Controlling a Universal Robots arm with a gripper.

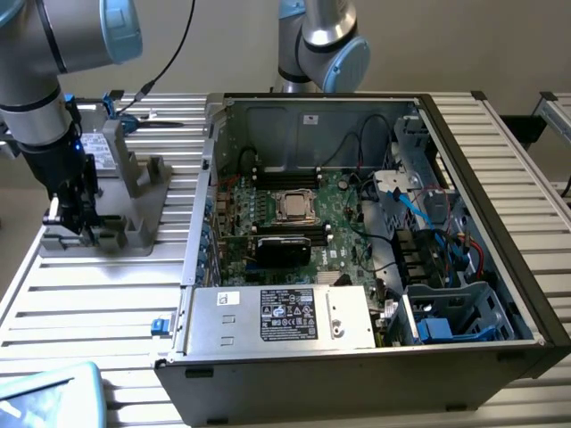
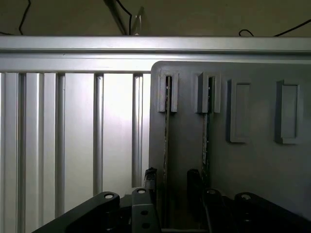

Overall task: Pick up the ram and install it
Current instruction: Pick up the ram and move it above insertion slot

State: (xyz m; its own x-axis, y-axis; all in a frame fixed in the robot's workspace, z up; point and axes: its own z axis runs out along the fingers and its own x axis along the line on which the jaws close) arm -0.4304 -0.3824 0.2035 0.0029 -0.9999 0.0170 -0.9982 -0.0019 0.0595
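Note:
A ram stick point(image 2: 167, 136) stands edge-on in a slot of the grey holder point(image 2: 252, 170), seen as a thin dark line. A second stick point(image 2: 207, 141) stands in the neighbouring slot. My gripper point(image 2: 172, 180) is open, its dark fingers point(image 2: 150, 175) one on each side of the first stick, with gaps between them and it. In the exterior view my gripper point(image 1: 76, 227) is lowered onto the near end of the grey holder point(image 1: 134, 201), to the left of the open computer case point(image 1: 375, 232). The motherboard's long dark slots point(image 1: 285, 181) lie beside the CPU socket point(image 1: 294, 207).
A grey boxy drive point(image 1: 113, 147) stands upright in the holder behind my gripper. The silver power supply point(image 1: 281, 316) fills the case's front. Cables and drive cages point(image 1: 446, 267) crowd its right side. Another arm's base point(image 1: 321, 45) rises behind the case. A pale blue object point(image 1: 49, 397) lies at the bottom left.

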